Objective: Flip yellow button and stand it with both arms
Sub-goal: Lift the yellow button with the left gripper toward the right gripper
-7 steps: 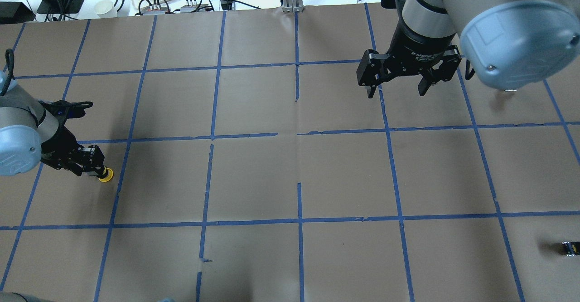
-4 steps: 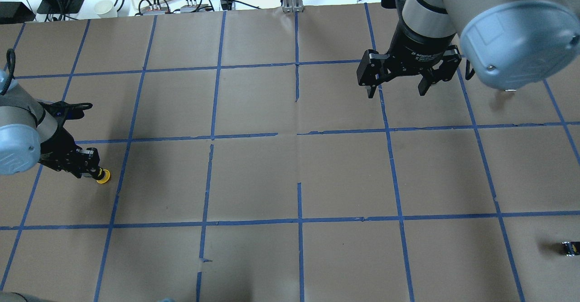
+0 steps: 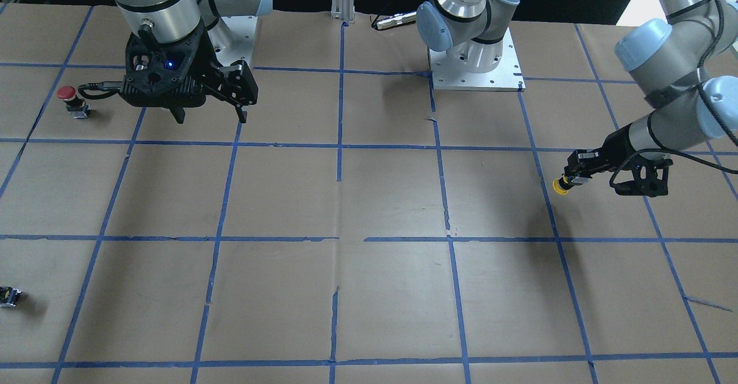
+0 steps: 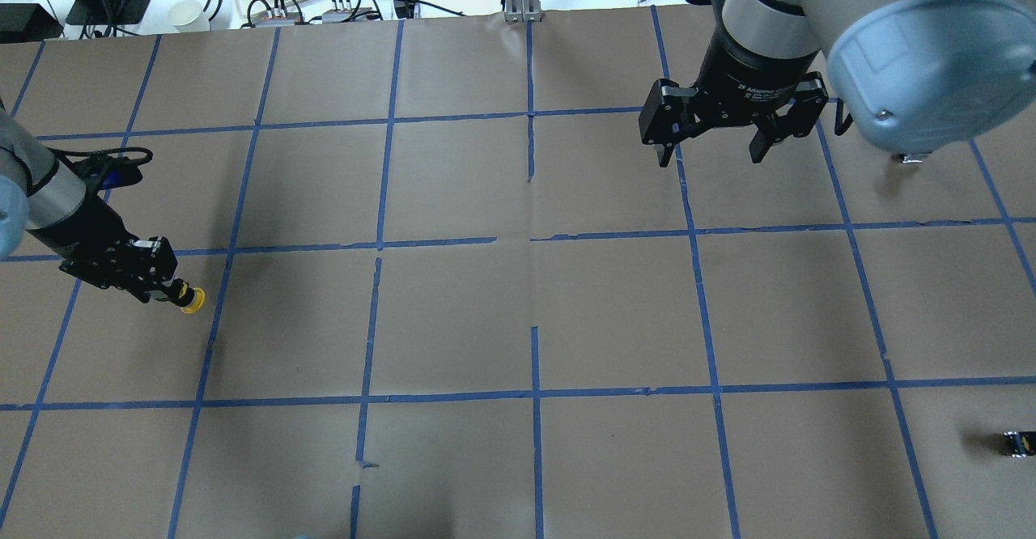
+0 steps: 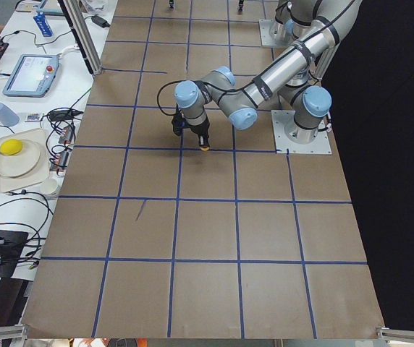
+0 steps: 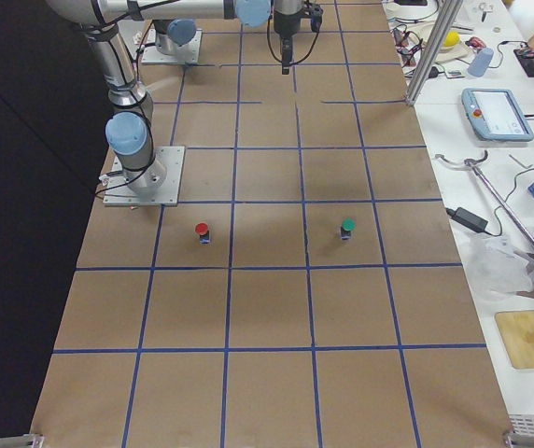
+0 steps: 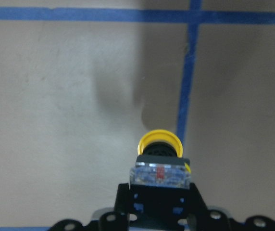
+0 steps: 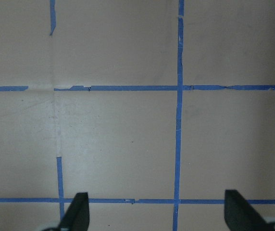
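1. I am gripping the yellow button (image 4: 192, 300) in my left gripper (image 4: 162, 290). The jaws are closed on its black-and-grey body, and the cap is pointing out past the fingertips, away from my wrist.
2. In the left wrist view the clear rear block is sitting square between the fingers. The cap is facing the paper-covered table (image 4: 453, 320) below, nearly straight down rather than upright.
3. The button is sitting at the far left of the table, just beside a blue tape line (image 4: 212, 300) and under a cross line. Judging by the shadow beyond the cap, it is riding clear of the paper, though I cannot be sure from these views.
4. My right gripper (image 4: 711, 157) is hanging over the far right part of the table, well apart from the button. Its jaws are spread wide and holding nothing, and its wrist view is showing only bare paper and tape.
5. The red-capped button (image 3: 67, 93) and the small dark switch block (image 4: 1016, 442) are lying on the right side, untouched and not my concern.
6. Step in hand, as I read it: pickup done, flip not yet begun.
7. The next move is calling for both arms to meet near the middle. The left should offer the cap end and the right should close on it without knocking the body loose. Only then should the left let go, so the button can turn over and be set standing.
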You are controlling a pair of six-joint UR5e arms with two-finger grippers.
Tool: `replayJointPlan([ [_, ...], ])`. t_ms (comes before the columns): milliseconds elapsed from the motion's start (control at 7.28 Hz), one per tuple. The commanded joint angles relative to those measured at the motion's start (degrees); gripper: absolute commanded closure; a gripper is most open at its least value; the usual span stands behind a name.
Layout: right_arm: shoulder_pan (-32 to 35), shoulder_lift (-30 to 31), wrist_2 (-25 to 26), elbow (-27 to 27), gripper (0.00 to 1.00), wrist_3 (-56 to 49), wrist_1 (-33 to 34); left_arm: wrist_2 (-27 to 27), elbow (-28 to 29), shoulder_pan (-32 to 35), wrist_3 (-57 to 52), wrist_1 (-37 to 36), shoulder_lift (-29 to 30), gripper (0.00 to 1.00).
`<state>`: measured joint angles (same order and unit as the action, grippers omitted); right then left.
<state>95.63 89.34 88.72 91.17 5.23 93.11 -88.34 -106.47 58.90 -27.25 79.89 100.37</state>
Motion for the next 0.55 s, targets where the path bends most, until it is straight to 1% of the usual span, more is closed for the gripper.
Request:
replayJointPlan([
  [0, -1.7, 0.1, 0.1, -3.2, 0.0, 0.1, -0.9, 13.0, 9.8, 2.5, 3.9, 14.3, 2.2, 1.0],
  [137, -1.5, 0.4, 0.4, -3.7, 0.0, 0.0, -2.1, 21.4, 11.7, 4.7, 6.4, 17.7, 3.0, 1.0],
  [275, -1.4, 0.6, 0.4, -4.0, 0.0, -0.5, -2.2, 30.2, 12.4, 8.0, 11.8, 20.3, 2.9, 1.0],
  [412, -1.3, 0.7, -0.1, -4.2, 0.0, -0.7, -2.8, 41.5, 12.3, 11.4, 16.7, 22.6, 2.6, 1.0],
])
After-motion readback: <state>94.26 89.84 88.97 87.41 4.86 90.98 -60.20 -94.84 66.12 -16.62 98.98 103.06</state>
